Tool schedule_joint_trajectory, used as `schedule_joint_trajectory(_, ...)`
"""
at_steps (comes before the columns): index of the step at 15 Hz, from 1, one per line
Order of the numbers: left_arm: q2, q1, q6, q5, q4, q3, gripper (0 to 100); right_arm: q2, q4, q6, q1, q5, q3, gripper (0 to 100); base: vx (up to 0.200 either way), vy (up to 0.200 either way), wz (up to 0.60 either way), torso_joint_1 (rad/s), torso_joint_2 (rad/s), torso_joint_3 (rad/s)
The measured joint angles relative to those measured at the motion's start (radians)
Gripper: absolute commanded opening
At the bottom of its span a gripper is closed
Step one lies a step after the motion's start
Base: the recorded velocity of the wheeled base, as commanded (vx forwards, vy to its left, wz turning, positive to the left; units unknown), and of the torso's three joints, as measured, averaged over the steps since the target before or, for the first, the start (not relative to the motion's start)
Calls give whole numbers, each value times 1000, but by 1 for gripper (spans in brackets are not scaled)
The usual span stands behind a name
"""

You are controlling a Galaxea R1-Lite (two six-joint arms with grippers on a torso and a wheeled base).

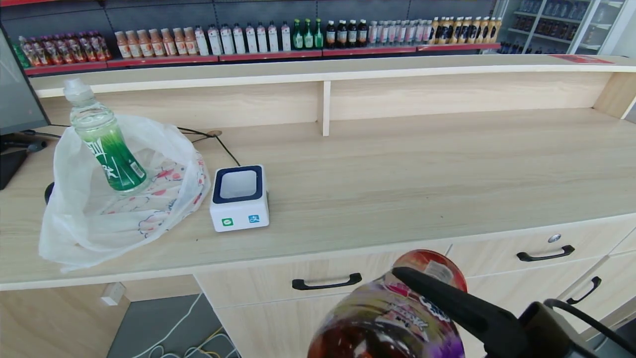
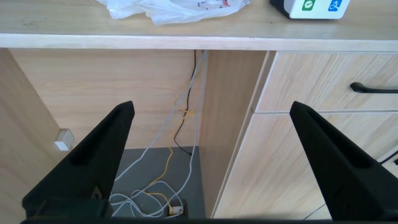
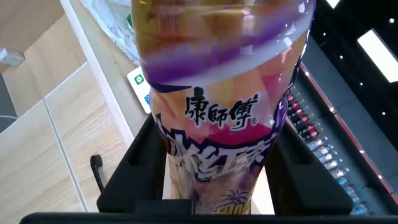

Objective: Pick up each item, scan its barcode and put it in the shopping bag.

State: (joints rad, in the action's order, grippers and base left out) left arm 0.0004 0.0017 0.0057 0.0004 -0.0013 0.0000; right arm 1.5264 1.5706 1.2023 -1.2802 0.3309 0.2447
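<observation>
R end effector: black fingers pinching glossy round plastic drink bottle, purple-pink label, contents apparently dark red, held low before the wood-grain table | L end effector: fingers spread, empty, below table edge | boxy white scanner beside crinkled translucent shopping bag, tilted green-labelled bottle inside.

The left gripper faces the cabinet front below the wooden counter, its two black fingers spread wide with nothing between them. At twelve o'clock from it, cables hang in the open recess. On the counter, the white shopping bag lies at eleven o'clock and the scanner at one o'clock, apart. A black drawer handle sits at two o'clock.
</observation>
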Motion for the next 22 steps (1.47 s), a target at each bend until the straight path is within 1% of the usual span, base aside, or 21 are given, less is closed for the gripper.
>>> schedule_joint_trajectory(3, 0, 0, 0, 0, 0, 0, 100, -49, -1, 77, -38, -63, -83, 0, 0, 0, 0, 0, 0, 0)
schedule_joint_trajectory(6, 0, 0, 0, 0, 0, 0, 100, -49, -1, 92, -53, -149, -100, 0, 0, 0, 0, 0, 0, 0)
schedule_joint_trajectory(8, 0, 0, 0, 0, 0, 0, 100, -36, -1, 93, -43, -206, -115, 0, 0, 0, 0, 0, 0, 0)
schedule_joint_trajectory(10, 0, 0, 0, 0, 0, 0, 100, -25, 0, 108, -8, -299, -134, 0, 0, 0, 0, 0, 0, 0)
schedule_joint_trajectory(12, 0, -1, 0, 0, 0, 0, 100, -1, -1, 111, 25, -434, -150, 0, 0, 0, 0, 0, 0, 0)
schedule_joint_trajectory(13, 0, -1, 0, 0, 0, 0, 100, 8, -1, 110, 37, -452, -156, 0, 0, 0, 0, 0, 0, 0)
schedule_joint_trajectory(17, 0, 0, 0, 0, 0, 0, 100, 14, -1, 145, 56, -455, -143, 0, 0, 0, 0, 0, 0, 0)
schedule_joint_trajectory(19, 0, 0, 0, 0, 0, 0, 100, 12, -1, 146, 87, -461, -156, 0, 0, 0, 0, 0, 0, 0)
schedule_joint_trajectory(22, 0, 0, 0, 0, 0, 0, 100, -5, -1, 147, 158, -511, -177, 0, 0, 0, 0, 0, 0, 0)
